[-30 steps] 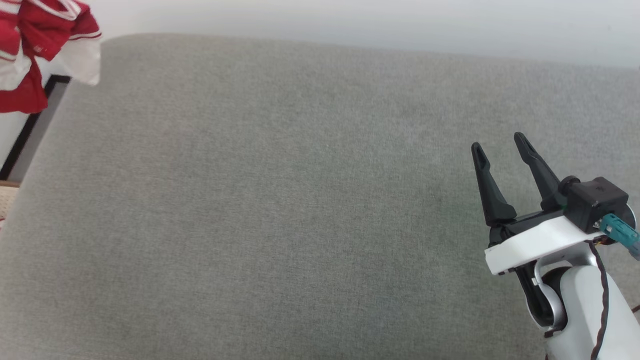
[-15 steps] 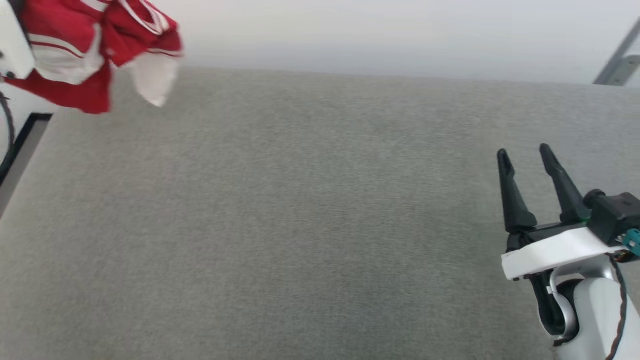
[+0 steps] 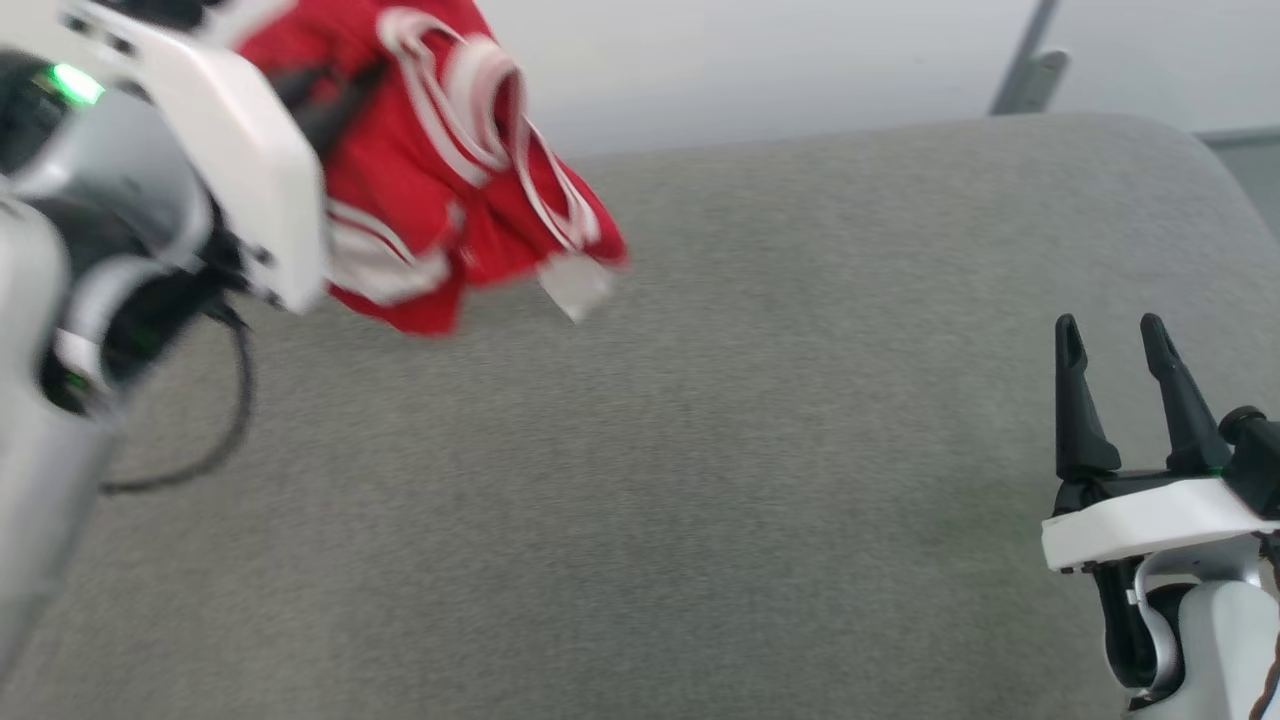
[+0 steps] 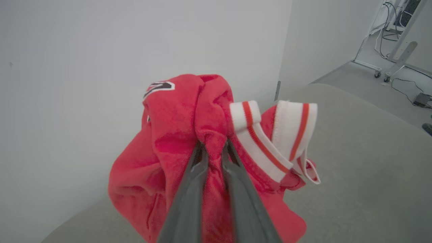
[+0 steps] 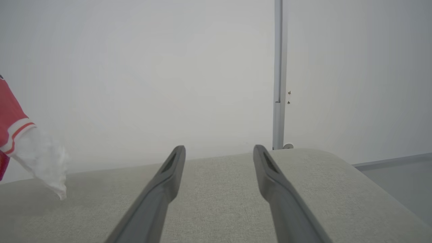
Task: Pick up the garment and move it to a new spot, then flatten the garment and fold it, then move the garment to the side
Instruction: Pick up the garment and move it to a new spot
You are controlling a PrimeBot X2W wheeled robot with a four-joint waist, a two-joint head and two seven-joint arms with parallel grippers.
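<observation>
The garment (image 3: 450, 200), a red shirt with red-and-white striped trim, hangs in a bunch over the far left part of the grey cushion (image 3: 700, 450) in the head view. It is blurred there, and a white flap dangles from its lower edge. The left gripper (image 3: 345, 92) reaches into the top of the bunch from the cushion's left side, and its dark fingers vanish into the cloth. A black cable (image 3: 235, 400) loops below that arm, over the cushion's left edge. The right gripper (image 3: 1110, 325) sits over the cushion's near right corner with its fingers spread apart and nothing between them. A pale wall (image 3: 750, 60) rises behind the cushion's far edge.

In the left wrist view, the left gripper (image 4: 212, 148) has its two fingers pressed nearly together, pinching a fold of red cloth near the top of the garment (image 4: 168, 135). Striped bands loop out on the side towards the cushion (image 4: 354, 152), and part of a dark, white-edged letter shows near the top. The lowest folds do not touch the cushion.

In the right wrist view, the right gripper (image 5: 218, 148) holds its fingers wide apart above the cushion (image 5: 216, 192). A red edge of the garment (image 5: 10, 114) and its white sleeve hang at the cushion's far left side. A grey pole (image 5: 277, 67) stands against the wall behind the cushion.
</observation>
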